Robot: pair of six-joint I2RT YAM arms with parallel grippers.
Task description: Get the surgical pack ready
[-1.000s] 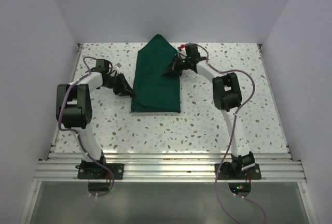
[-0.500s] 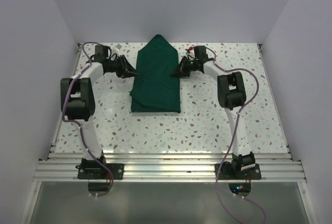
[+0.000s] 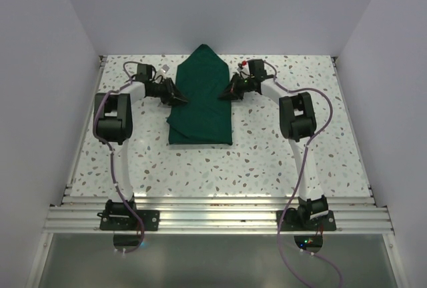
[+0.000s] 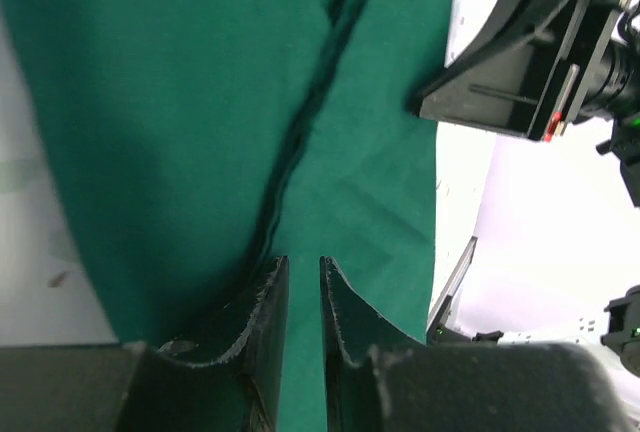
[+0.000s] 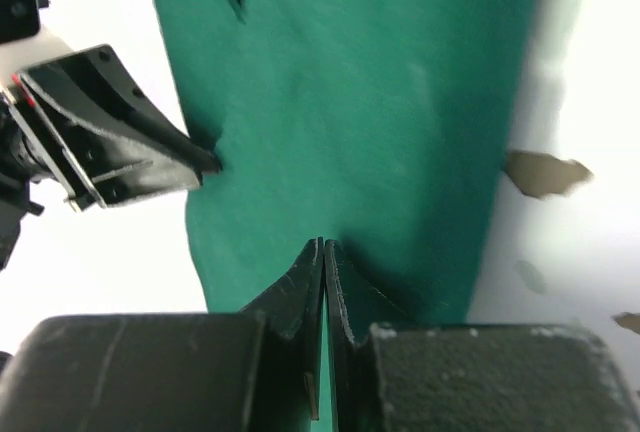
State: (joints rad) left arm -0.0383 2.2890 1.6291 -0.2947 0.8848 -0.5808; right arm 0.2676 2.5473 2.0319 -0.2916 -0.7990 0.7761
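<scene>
Folded green drape [image 3: 201,98] on table [image 3: 267,155] (both grippers at edges)

Robotics lab test cell: plain white enclosure walls [image 3: 47,68] surrounding speckled terrazzo surface [image 3: 220,168]; aluminium extrusion rail [image 3: 213,216] carrying two cabled arm bases at near edge.

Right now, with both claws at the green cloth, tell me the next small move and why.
Probably lift both claws together a little. The left claw and right claw sit at opposite side edges of the folded green cloth, fingers nearly closed over its fabric, so a small joint raise would show whether both grips hold.
</scene>
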